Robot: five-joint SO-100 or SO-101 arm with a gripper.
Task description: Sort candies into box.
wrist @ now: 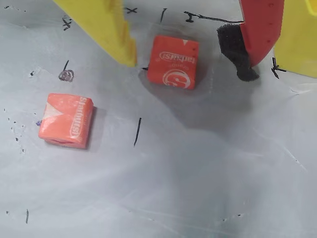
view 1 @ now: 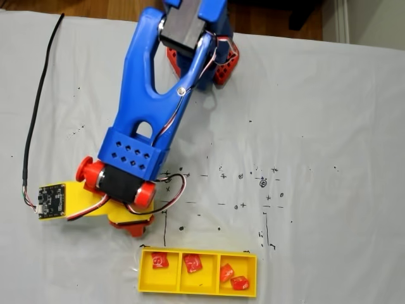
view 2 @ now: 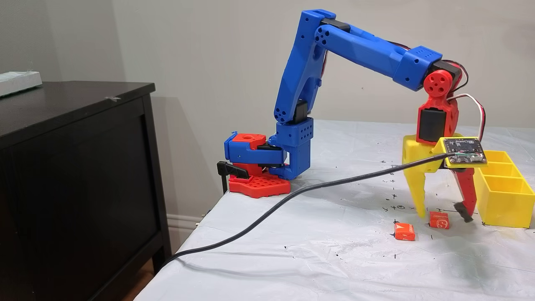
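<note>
Straddling candy (wrist: 172, 62), hand (wrist: 190, 64) wide; box (view 2: 501, 196) close beside.

Dark cabinet (view 2: 75, 167) beside ink-marked white table cover (view 2: 334, 259)

In a fixed view from above, the blue arm (view 1: 149, 107) covers the fingers and the surface beneath them — we cannot see the 2 loose candies there. In the wrist view the yellow finger (wrist: 106, 27) and red finger (wrist: 260, 27) are cut off by the top edge. In a fixed view from the side, the box (view 2: 501, 196) ends just inside the right edge — its contents stay hidden behind its wall.
</note>
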